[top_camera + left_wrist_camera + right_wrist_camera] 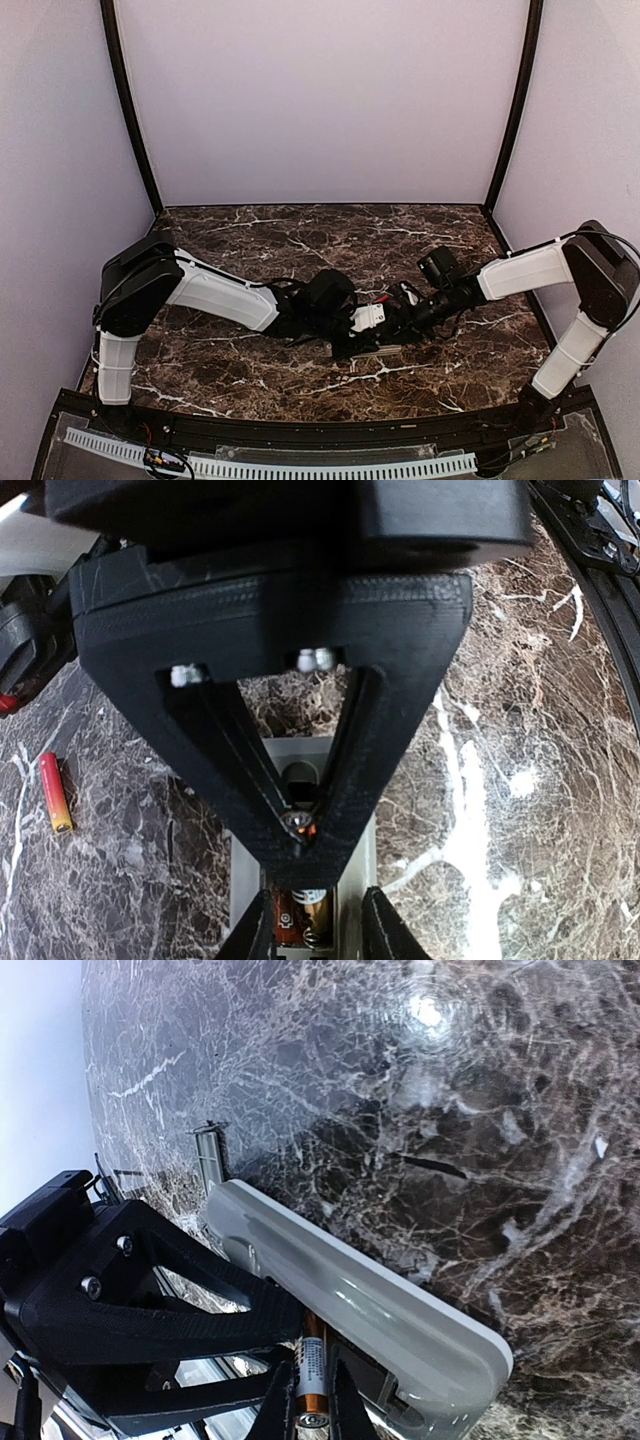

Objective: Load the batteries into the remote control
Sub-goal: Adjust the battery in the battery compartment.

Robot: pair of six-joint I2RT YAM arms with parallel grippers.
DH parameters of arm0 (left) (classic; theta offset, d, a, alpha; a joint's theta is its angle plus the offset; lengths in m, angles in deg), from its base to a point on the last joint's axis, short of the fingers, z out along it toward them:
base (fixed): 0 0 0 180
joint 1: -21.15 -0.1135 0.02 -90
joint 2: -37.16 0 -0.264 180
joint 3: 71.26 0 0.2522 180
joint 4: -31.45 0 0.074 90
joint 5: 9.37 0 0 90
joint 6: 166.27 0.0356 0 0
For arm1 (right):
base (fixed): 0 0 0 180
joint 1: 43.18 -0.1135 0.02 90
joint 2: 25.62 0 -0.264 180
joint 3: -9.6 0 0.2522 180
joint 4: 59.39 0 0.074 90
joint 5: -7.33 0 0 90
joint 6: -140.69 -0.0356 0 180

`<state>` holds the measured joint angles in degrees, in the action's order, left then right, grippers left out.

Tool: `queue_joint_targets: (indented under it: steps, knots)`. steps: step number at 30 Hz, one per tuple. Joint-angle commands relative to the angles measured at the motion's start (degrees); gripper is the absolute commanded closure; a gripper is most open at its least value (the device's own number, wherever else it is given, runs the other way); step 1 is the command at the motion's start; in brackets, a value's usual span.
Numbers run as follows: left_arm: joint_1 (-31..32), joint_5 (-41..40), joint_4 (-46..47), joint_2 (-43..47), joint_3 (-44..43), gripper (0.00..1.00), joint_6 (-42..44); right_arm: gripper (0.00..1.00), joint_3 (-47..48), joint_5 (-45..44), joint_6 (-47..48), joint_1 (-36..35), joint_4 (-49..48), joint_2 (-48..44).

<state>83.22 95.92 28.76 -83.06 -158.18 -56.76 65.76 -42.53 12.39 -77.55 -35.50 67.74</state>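
The remote control (380, 1305) lies grey back up in the middle of the table, seen also in the left wrist view (300, 752) and from above (372, 351). One battery (290, 918) sits in its recess. My right gripper (312, 1415) is shut on a second battery (312, 1375) and holds it end-first at the recess; its tips (298, 825) are right over the remote. The jaws of my left gripper (315, 932) stand apart on either side of the recess, gripping nothing that I can see. Another red battery (55, 792) lies loose on the marble.
Both arms meet over the remote at the table's centre (360, 320), crowding each other closely. A small grey flat piece (210, 1155) lies on the dark marble beyond the remote's far end. Lilac walls close in the back and sides.
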Motion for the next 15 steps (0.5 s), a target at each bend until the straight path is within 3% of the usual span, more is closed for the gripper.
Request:
queue_joint_targets:
  steps: [1,5,10,15]
  knots:
    - [0.3,-0.9,0.7,-0.1,-0.4,0.69,0.9,0.97,0.0,0.6,0.4,-0.6,-1.4,1.6]
    - [0.3,-0.7,0.9,-0.6,-0.4,0.71,1.6,0.96,-0.2,0.7,0.6,-0.6,-1.3,1.3]
    - [0.3,-0.1,0.8,-1.0,-0.4,0.86,3.0,0.92,0.0,0.6,0.6,-0.6,-1.1,0.6]
    - [0.3,0.8,0.2,-1.0,-0.4,0.93,3.9,0.91,0.7,0.4,1.1,-0.6,-0.1,0.5]
